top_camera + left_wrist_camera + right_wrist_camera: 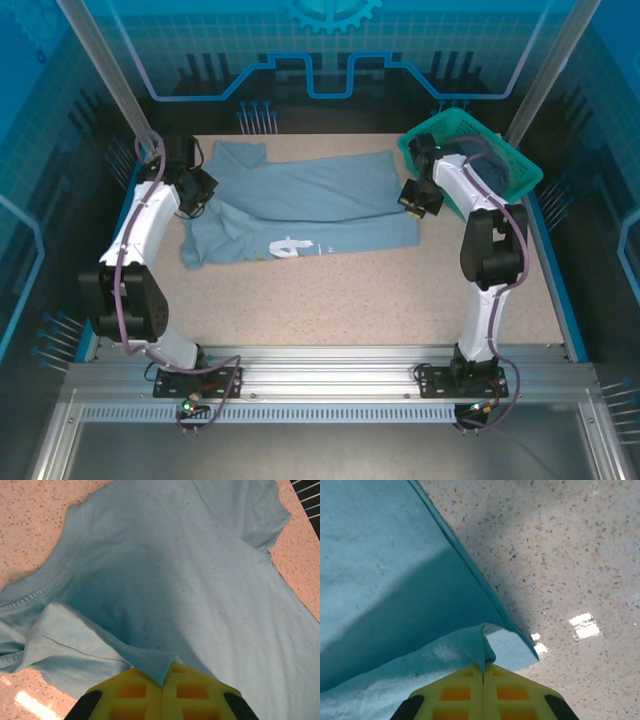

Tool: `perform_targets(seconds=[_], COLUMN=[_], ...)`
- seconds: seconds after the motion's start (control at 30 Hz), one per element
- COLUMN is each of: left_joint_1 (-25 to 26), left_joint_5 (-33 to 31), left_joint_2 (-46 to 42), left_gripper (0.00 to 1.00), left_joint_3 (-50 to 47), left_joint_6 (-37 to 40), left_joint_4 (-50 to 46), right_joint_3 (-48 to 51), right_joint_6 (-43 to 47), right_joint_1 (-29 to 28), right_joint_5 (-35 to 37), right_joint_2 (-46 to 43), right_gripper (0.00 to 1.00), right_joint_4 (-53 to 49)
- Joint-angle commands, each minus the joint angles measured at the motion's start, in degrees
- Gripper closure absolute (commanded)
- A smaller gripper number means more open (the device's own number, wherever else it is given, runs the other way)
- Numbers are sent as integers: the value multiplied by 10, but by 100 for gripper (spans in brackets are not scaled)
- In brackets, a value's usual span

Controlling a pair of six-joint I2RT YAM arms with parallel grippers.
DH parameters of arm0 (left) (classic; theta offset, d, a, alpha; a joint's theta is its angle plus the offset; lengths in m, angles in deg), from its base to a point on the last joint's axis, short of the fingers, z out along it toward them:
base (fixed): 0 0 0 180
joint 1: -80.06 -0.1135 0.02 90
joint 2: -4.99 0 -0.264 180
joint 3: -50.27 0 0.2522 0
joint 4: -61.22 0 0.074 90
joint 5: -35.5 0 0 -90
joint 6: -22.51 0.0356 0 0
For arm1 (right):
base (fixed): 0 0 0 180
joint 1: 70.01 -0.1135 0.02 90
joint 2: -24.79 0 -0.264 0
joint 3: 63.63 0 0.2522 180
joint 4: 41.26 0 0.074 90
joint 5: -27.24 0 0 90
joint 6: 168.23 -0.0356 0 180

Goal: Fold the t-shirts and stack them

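Top external view: the pale blue-grey cloth t-shirt (320,200) lies spread on the speckled tabletop (350,310); the left gripper (163,676) pinches a fold near its collar, the right gripper (483,668) pinches its hem corner

Two t-shirts (310,205) (505,172), one basket (478,130)

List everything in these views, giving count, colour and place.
pale blue t-shirt: one, white lettering, spread across the far half of the table.
dark blue-grey t-shirt: one, lying in the basket.
basket: one, teal-green mesh, far right corner.
table: one, speckled beige.
left arm, right arm: white and black, bases at the near edge.
left tool: yellow, shut on the pale blue t-shirt's left end.
right tool: yellow, shut on its right hem corner.
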Motion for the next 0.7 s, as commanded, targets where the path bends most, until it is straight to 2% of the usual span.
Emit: perform_targets(seconds=[0.0,0.67], left_joint_1=[-8,-14], left_joint_5=[-10,-46], left_joint_2=[19,110], left_gripper=[100,100], left_joint_3=[39,103], left_joint_6=[22,64], left_joint_4=[-15,-17], right_joint_3=[-27,-121], right_joint_6=[-7,0], right_joint_1=[1,-3], right_joint_5=[12,19], right_joint_2=[20,95], right_gripper=[100,100], right_joint_4=[-21,-42])
